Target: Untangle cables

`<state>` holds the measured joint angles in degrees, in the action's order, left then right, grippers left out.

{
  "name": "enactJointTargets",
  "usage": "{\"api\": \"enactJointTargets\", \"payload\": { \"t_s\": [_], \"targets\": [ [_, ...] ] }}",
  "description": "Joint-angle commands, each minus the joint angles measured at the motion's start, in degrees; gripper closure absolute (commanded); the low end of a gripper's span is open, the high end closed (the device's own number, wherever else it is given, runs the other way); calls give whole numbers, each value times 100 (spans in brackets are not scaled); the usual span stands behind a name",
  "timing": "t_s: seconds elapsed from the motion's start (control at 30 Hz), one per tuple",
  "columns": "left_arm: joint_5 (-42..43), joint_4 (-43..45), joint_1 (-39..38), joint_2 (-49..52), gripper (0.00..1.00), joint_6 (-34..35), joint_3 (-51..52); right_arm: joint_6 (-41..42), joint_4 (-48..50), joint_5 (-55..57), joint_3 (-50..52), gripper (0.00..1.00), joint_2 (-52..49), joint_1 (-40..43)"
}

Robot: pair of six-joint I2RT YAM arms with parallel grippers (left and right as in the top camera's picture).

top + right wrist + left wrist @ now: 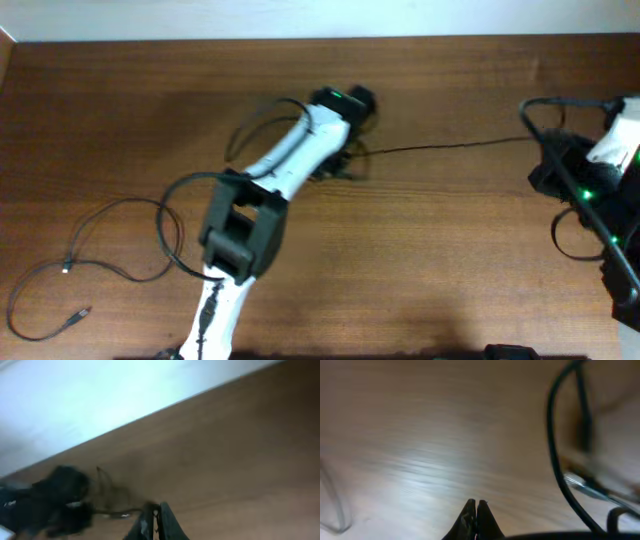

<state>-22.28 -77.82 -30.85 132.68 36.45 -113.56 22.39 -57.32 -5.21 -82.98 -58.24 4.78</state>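
A wooden table (450, 250) was seen from above, with two robot arms and thin black cables lying on it.

The left gripper (476, 510) had its two fingertips pressed together. Its own camera, which was blurred, showed nothing between them. A small knot of cable (340, 168) lay just beside this gripper, partly hidden under it in the overhead view. To the right of the fingertips in the wrist view curved a black cord (554, 450). It was too blurred to tell whether it was a task cable or the arm's own lead.

The right gripper (155, 515) was also narrowed to a pinch. A taut strand (450, 146) reached its fingertips and appeared to be clamped there. That strand ran in a nearly straight line away from the right gripper to the knot by the left gripper.

A loose strand (100, 210) lay well behind the left gripper, beside the rear part of the left arm (290, 160). It sprawled in open loops on the wood, touched by neither gripper, and one small plug end (77, 316) lay farthest from both.
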Motion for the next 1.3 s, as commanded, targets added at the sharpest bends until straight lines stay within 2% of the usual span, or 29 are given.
{"api": "enactJointTargets", "payload": {
  "t_s": [0.0,0.1,0.13,0.17,0.2,0.33,0.37,0.4,0.47,0.5,0.57,0.67,0.8,0.9,0.97,1.07,1.13,1.17,1.27],
  "targets": [
    [-310,-393,798,101,100,1023,-66,1217,-734,1375,-28,96,-68,13],
    [730,-568,1279,70,100,977,-693,1408,-1609,931,-7,93,-859,13],
    [1172,-553,1314,37,100,549,-1021,1320,-1694,595,-7,91,-1108,11],
    [1617,-533,1311,4,100,140,-1333,894,-1648,-76,-7,83,-1331,11],
    [2472,-538,1303,-31,100,-433,-1753,-219,-1360,-1716,-7,41,-1764,11],
    [5637,-540,1488,-61,100,-2240,-2487,-1370,-1115,-3818,-7,38,-2455,11],
    [6076,-542,1530,-61,100,-2634,-2492,-1362,-957,-4052,-7,37,-2551,2],
    [6384,-542,1554,-61,100,-2736,-2492,-1237,-640,-4177,-7,37,-2645,-120],
    [6870,-535,1534,-61,100,-2739,-2494,-774,-125,-4172,-7,36,-2704,-452],
    [7274,-518,1537,-61,100,-2734,-2494,-258,407,-3904,-7,36,-2747,-811],
    [8168,-380,1537,-61,100,-2732,-2494,66,802,-3401,-7,36,-2802,-1228],
    [8209,-275,1513,-61,100,-2732,-2494,63,1226,-2802,-7,35,-2992,-1569],
    [8207,-166,1405,-61,100,-2708,-2494,61,1919,-2833,-7,35,-3045,-1683],
    [8212,-28,1322,-61,100,-2686,-2494,363,1882,-1480,-7,34,-3158,-2092],
    [8384,-33,1322,-61,100,-2669,-2494,632,1858,-1189,-7,34,-3414,-2149],
    [9082,-46,1386,-61,100,-2673,-2494,935,1812,-592,-7,36,-4024,-2155],
    [9694,-44,1635,-61,100,-2673,-2494,1115,1453,584,-7,36,-4242,-2153],
    [9711,-44,1860,-61,100,-2673,-2494,1115,1202,1054,-7,36,-4242,-2129],
    [9709,-44,2426,-61,100,-2673,-2494,1110,796,1414,-9,39,-4232,-1764]
  ]
}}
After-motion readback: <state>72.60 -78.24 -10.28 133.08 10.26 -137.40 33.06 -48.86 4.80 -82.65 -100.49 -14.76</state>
